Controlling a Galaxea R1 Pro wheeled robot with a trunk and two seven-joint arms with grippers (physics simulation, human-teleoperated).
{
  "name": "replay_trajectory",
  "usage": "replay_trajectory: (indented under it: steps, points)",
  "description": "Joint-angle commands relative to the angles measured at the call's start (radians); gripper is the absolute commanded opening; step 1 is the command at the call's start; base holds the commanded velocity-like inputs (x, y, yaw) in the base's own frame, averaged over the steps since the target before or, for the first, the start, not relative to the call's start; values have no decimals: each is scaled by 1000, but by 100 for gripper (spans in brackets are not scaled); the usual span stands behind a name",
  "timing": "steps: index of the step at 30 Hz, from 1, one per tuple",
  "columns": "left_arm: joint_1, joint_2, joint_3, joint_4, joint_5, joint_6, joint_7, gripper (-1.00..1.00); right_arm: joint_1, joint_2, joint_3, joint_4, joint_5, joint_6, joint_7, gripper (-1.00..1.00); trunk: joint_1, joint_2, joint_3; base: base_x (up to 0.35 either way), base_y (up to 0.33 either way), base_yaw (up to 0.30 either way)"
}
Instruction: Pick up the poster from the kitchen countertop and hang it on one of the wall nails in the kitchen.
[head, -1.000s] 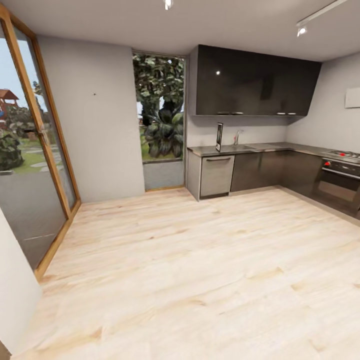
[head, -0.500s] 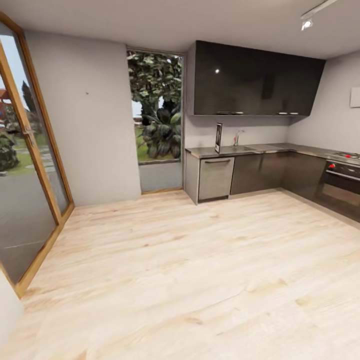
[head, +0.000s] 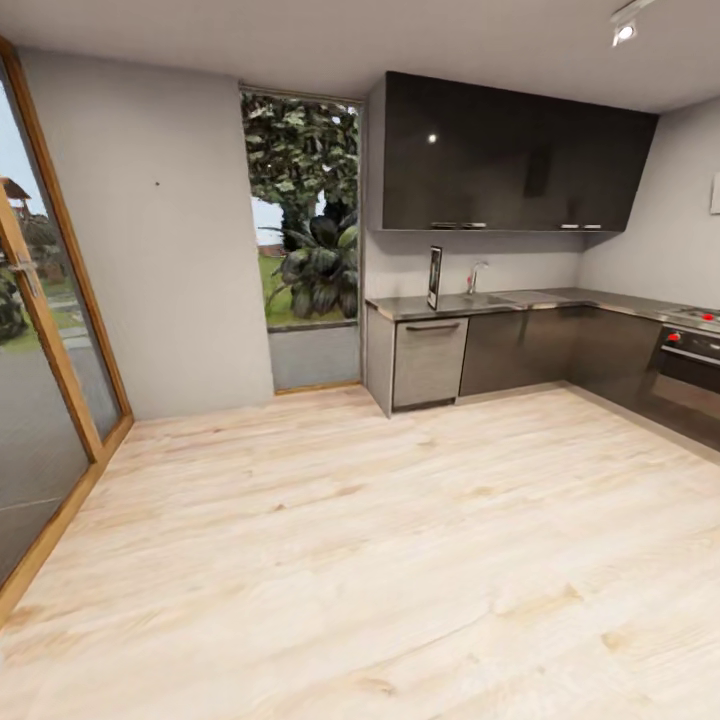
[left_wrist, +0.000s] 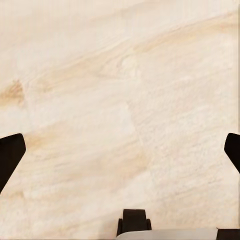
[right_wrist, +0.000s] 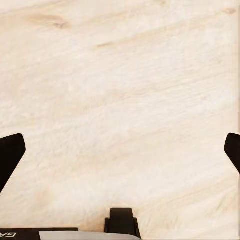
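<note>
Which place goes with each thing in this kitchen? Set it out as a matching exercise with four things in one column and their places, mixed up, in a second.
Things:
1. poster
2. wall nail
3. oven
4. chrome tap

Places:
A. on the plain grey wall between the glass door and the window
B. at the far right, with red knobs
C. upright on the kitchen countertop, at its left end
D. at the sink, right of the poster

Pairs: 1-C, 2-A, 3-B, 4-D

Kitchen ahead across pale wood floor (head: 380, 560).
I see the poster (head: 434, 278) upright on the surface (head: 560, 299) at one o'clock, nail (head: 157, 184) at eleven.
</note>
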Motion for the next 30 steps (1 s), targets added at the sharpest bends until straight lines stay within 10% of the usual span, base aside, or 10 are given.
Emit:
replay_trajectory:
  steps: [1, 30]
  points:
    - [0, 0, 1, -1, -3, -2, 1, 100, -1, 0, 0, 1, 1, -3, 0, 100, 1, 0, -1, 332, -133, 0]
    - [0, 0, 1, -2, -3, -2, 1, 100, -1, 0, -1, -1, -1, -3, 0, 100, 1, 0, -1, 306, -185, 0]
